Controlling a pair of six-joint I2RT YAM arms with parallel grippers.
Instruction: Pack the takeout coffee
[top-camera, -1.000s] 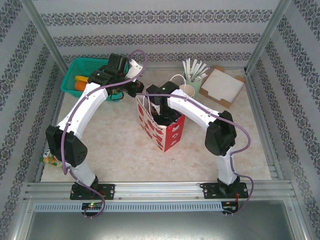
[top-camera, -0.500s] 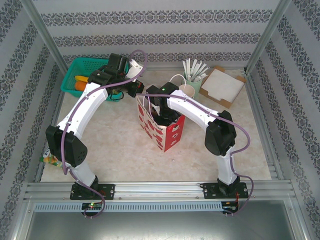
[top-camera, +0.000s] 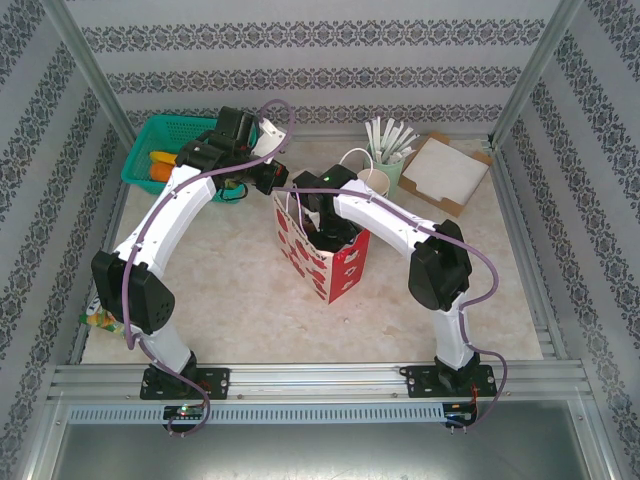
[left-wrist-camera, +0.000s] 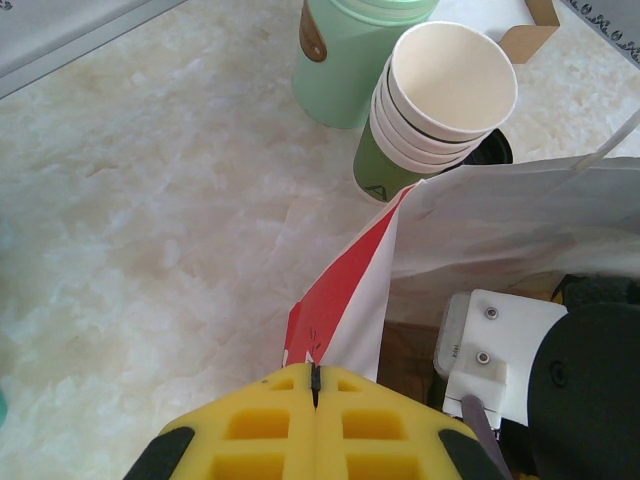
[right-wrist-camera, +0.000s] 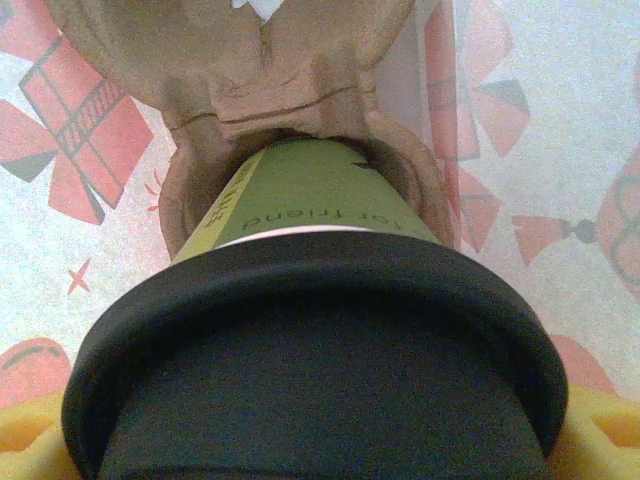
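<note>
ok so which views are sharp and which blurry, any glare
Top external: evenly lit, sharp, no harsh glare on the table. Left wrist: stack of cream cups crisp, left hand pinching the paper bag slightly soft. Right wrist: takeout coffee very close, its black lid blurred, green side's print readable.

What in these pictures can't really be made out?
- Top view: the inside of the paper bag, covered by the right arm.
- Top view: what lies in the green basket, partly behind the left arm and too small to name.
- Right wrist view: the base of the takeout coffee, sunk in the pulp carrier; its black lid is cut off by the bottom edge.
</note>
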